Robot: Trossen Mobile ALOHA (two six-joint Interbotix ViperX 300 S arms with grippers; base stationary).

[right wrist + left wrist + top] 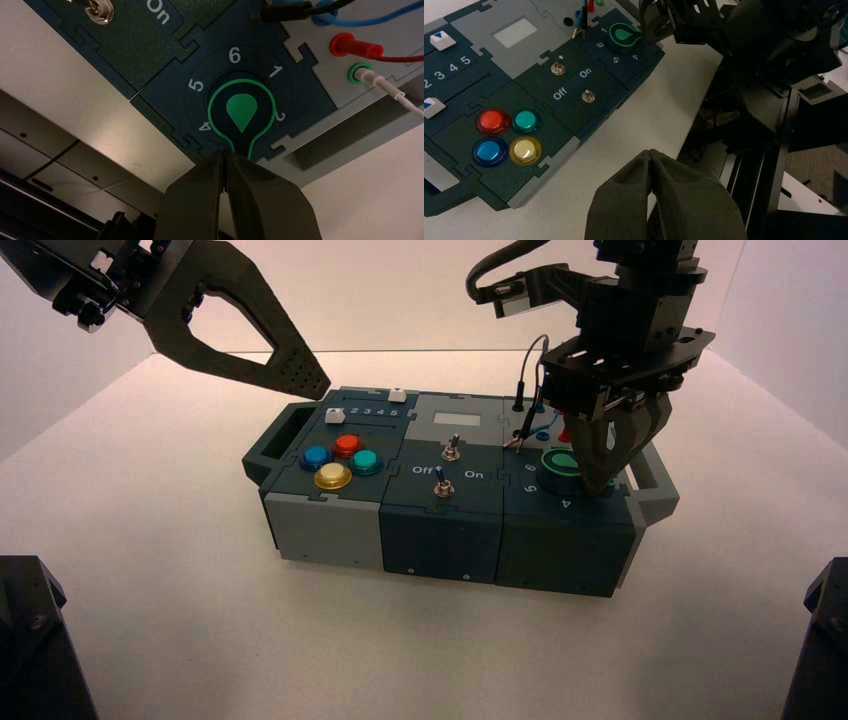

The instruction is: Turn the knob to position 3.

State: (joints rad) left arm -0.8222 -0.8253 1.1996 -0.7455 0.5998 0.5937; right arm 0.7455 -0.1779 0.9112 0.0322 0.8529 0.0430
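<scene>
Closed black right gripper point(226, 165) is hovering at the pointed tip of the teardrop-shaped dark green knob point(242, 112), whose long axis is running between 6 and the hidden 3; left gripper point(651, 160), fingers together, is idling far from the knob.

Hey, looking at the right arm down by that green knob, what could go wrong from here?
1. The right end effector sits shut at the pointed tip of the knob; pushing with closed fingers, it could slide off rather than turn it.
2. The red plug and the white lead lie close beside the dial; a sweeping move might snag them.
3. The numeral 3 is hidden behind the fingers, so overshoot would be hard to catch.
</scene>
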